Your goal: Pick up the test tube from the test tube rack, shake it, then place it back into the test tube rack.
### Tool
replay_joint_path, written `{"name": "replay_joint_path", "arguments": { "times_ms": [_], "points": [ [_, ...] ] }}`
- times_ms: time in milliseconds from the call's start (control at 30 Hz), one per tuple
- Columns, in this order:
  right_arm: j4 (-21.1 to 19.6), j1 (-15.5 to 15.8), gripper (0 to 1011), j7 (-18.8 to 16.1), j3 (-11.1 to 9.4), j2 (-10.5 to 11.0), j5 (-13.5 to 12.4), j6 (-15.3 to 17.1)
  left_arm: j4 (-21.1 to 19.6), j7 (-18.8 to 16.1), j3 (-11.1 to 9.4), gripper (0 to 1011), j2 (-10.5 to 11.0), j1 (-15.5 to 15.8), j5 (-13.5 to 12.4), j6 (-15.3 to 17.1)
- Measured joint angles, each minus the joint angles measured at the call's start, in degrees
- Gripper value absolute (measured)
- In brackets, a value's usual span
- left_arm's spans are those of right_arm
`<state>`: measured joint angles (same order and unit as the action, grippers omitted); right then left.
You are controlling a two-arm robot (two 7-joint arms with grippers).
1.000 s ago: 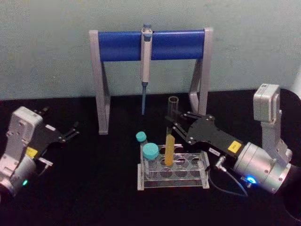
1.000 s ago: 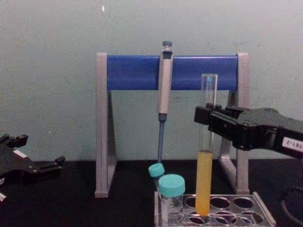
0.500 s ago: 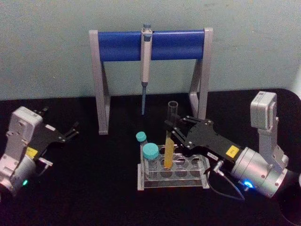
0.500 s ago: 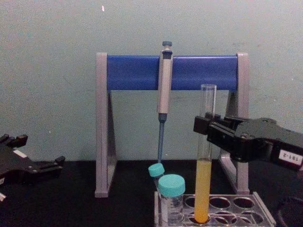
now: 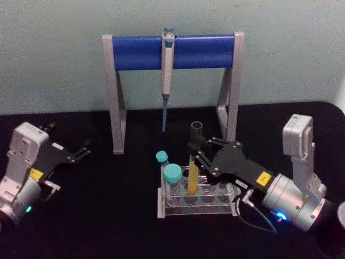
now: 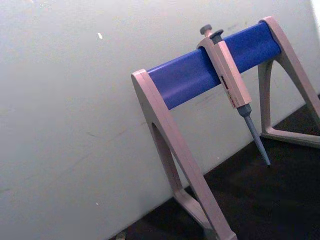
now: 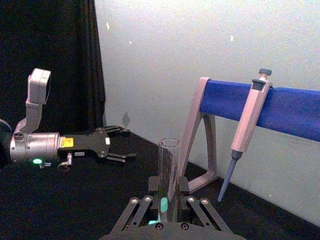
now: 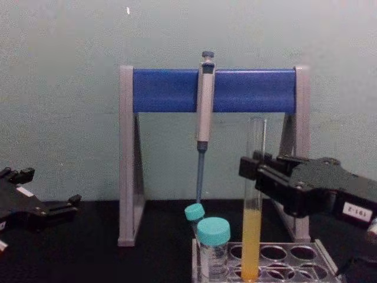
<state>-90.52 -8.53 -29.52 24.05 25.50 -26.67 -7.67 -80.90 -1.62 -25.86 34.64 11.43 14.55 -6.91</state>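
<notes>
Right gripper: reaches in from 4 o'clock of the test tube rack. Its fingers are clamped on the test tube on the clear glass just above the liquid line.

Test tube: near upright, open mouth uppermost, with yellow-orange liquid in the lower part. Its lower end sits in a hole of the rack. In the chest view the glass rises clear above the fingers.

Test tube rack: on the black table, at 6 o'clock of the grey-and-blue pipette stand. Two teal-capped tubes occupy its 9 o'clock end, just beside the test tube.

Pipette: hangs from the stand's blue bar, tip down, at 12 o'clock of the rack and apart from it.

Left gripper: idle above the table at 9 o'clock of the rack, well apart from it, fingers spread and holding nothing.
</notes>
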Motion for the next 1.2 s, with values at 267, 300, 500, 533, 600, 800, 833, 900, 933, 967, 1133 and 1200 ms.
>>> {"name": "replay_joint_path", "arguments": {
  "times_ms": [267, 300, 500, 533, 600, 800, 833, 900, 933, 967, 1133, 1200],
  "points": [
    [1.62, -0.03, 229, -0.32, 0.05, -0.84, 0.67, -0.75, 0.00, 0.00, 0.00, 1001, 0.00, 0.00, 0.00, 0.00],
    [1.92, -0.04, 229, -0.35, 0.12, -0.99, 0.83, -0.81, 0.00, 0.00, 0.00, 1001, 0.00, 0.00, 0.00, 0.00],
    [2.75, -0.06, 229, -0.41, 0.31, -1.39, 1.43, -0.78, 0.00, 0.00, 0.00, 1001, 0.00, 0.00, 0.00, 0.00],
    [2.86, -0.06, 229, -0.41, 0.34, -1.45, 1.52, -0.76, 0.00, 0.00, 0.00, 1001, 0.00, 0.00, 0.00, 0.00],
    [3.15, -0.06, 229, -0.46, 0.39, -1.56, 1.64, -0.73, 0.00, 0.00, 0.00, 1001, 0.00, 0.00, 0.00, 0.00],
    [4.00, -0.09, 229, -0.46, 0.59, -1.96, 2.14, -0.62, 0.00, 0.00, 0.00, 1001, 0.00, 0.00, 0.00, 0.00],
    [4.16, -0.08, 229, -0.44, 0.64, -2.07, 2.28, -0.55, 0.00, 0.00, 0.00, 1001, 0.00, 0.00, 0.00, 0.00],
    [4.28, -0.07, 229, -0.40, 0.66, -2.16, 2.36, -0.48, 0.00, 0.00, 0.00, 1001, 0.00, 0.00, 0.00, 0.00],
    [4.44, -0.04, 229, -0.37, 0.67, -2.25, 2.44, -0.43, 0.00, 0.00, 0.00, 1001, 0.00, 0.00, 0.00, 0.00],
    [4.50, -0.02, 229, -0.36, 0.67, -2.30, 2.47, -0.40, 0.00, 0.00, 0.00, 1001, 0.00, 0.00, 0.00, 0.00],
    [4.88, 0.04, 228, -0.28, 0.68, -2.49, 2.66, -0.21, 0.00, 0.00, 0.00, 1001, 0.00, 0.00, 0.00, 0.00],
    [5.10, 0.04, 229, -0.27, 0.68, -2.52, 2.76, -0.09, 0.00, 0.00, 0.00, 1001, 0.00, 0.00, 0.00, 0.00]
  ]
}}
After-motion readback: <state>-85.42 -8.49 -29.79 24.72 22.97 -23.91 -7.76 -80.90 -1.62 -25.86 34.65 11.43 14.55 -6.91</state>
